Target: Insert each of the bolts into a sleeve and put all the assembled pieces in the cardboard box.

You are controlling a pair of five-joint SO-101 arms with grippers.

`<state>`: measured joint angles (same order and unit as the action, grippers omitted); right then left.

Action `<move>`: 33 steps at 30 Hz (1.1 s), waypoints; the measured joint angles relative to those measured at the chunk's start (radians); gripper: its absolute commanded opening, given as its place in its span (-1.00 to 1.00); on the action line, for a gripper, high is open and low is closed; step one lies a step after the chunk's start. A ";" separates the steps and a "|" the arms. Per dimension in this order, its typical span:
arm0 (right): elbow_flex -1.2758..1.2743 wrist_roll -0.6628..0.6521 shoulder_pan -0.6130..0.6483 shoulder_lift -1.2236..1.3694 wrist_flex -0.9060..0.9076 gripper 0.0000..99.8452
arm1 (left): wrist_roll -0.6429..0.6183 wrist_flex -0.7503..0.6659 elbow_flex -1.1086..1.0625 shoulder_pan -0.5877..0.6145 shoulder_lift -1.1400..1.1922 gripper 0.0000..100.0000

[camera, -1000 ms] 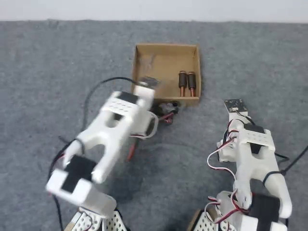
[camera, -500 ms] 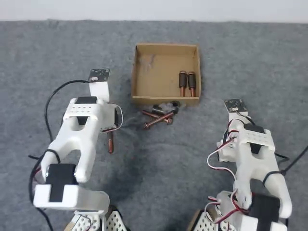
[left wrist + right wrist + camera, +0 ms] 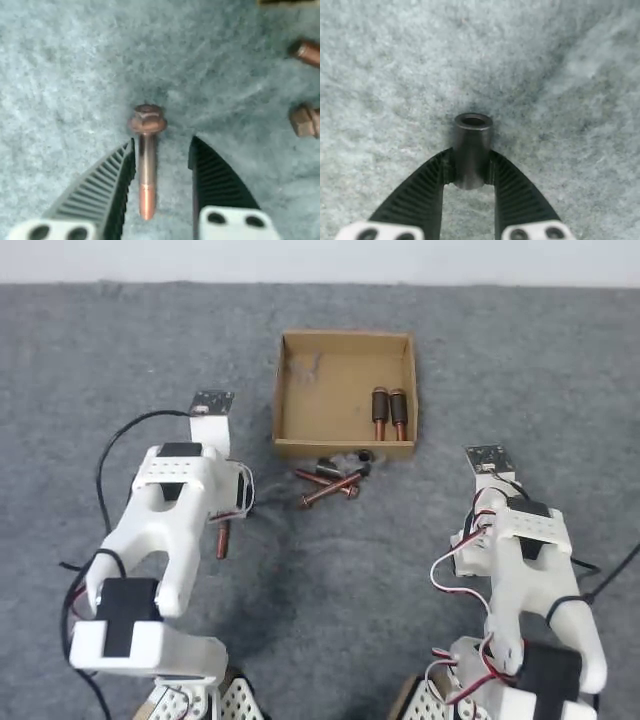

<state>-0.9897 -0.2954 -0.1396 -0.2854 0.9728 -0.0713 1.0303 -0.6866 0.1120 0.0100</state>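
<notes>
Progress: two assembled pieces (image 3: 389, 412) in cardboard box (image 3: 300, 390), upper centre; loose bolts (image 3: 330, 487) just below it. I see left gripper (image 3: 163, 142) spread around a bolt (image 3: 146, 165) on the carpet (image 3: 60, 60), right gripper (image 3: 470, 153) pinching a sleeve (image 3: 471, 142).

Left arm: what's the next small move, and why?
Probably close the left gripper on the bolt. Its shank lies between the open fingers, against one and with a gap to the other. The right gripper is shut on a sleeve, so a gripped bolt is the missing half.
</notes>
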 measured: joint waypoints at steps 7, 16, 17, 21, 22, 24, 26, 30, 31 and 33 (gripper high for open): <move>0.000 0.000 0.000 0.000 0.000 -0.99 | -0.058 -0.015 -0.021 -0.003 -0.002 -0.77; 0.000 0.000 0.000 0.000 0.000 -0.99 | -0.095 0.008 0.114 -0.003 0.127 -0.80; 0.000 0.000 0.000 0.000 0.000 -0.99 | -0.095 0.014 0.123 -0.003 0.137 -0.83; 0.000 0.000 0.000 0.000 0.000 -0.99 | -0.097 0.023 0.133 -0.006 0.138 -0.98; 0.000 0.000 0.000 0.000 0.000 -0.99 | -0.092 0.023 0.133 -0.006 0.140 -0.98; 0.000 0.000 0.000 0.000 0.000 -0.99 | -0.071 0.025 0.133 -0.005 0.140 -0.98; 0.000 0.000 0.000 0.000 0.000 -0.99 | -0.054 0.035 0.135 -0.005 0.140 -0.98; 0.000 0.000 0.000 0.000 0.000 -0.99 | -0.046 0.041 0.135 -0.005 0.140 -0.98; 0.000 0.000 0.000 0.000 0.000 -0.99 | -0.046 0.041 0.135 -0.005 0.140 -0.98; 0.000 0.000 0.000 0.000 0.000 -0.99 | -0.046 0.041 0.135 -0.005 0.140 -0.98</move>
<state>-0.9897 -0.2954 -0.1396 -0.2854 0.9728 -0.1174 1.0717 -0.5516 0.1074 0.1496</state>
